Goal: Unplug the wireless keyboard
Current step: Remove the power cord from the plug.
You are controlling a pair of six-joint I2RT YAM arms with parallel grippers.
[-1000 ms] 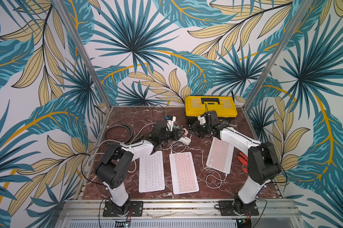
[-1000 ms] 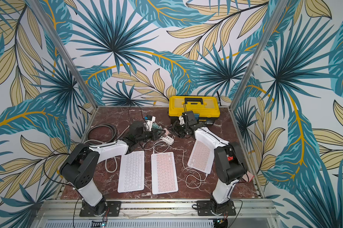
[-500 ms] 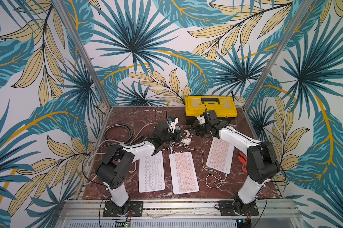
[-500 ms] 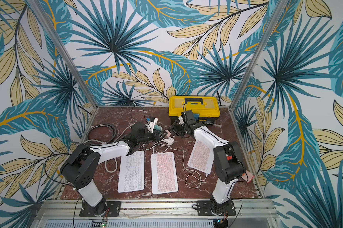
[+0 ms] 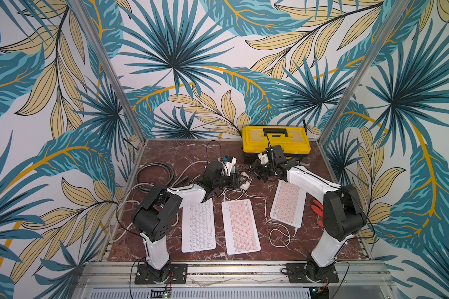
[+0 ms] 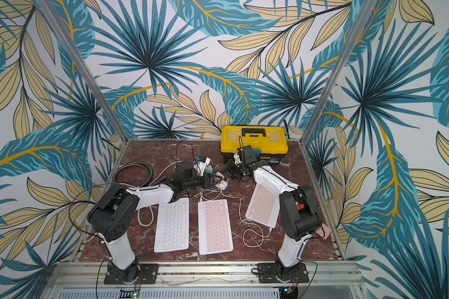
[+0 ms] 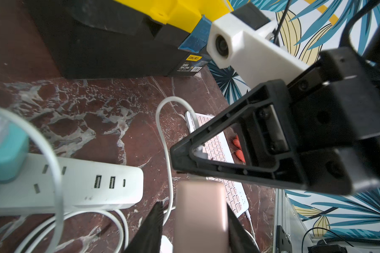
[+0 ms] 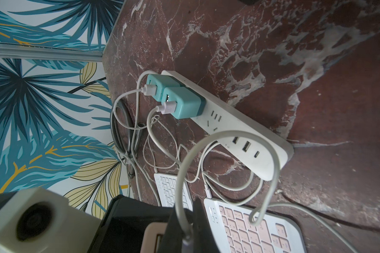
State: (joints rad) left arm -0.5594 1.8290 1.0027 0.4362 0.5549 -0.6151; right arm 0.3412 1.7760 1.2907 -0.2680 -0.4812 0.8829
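White cables (image 8: 228,132) crowd power strip (image 8: 223,120); yellow toolbox (image 5: 275,141) behind.

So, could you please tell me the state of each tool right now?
Left tool: slightly open around the pink charger.
Right tool: closed on the white cable.

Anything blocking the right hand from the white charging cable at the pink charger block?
Nothing visible. The right hand is shut on the white charging cable at its plug end, right beside the pink charger block, which sits between the left hand's fingers.
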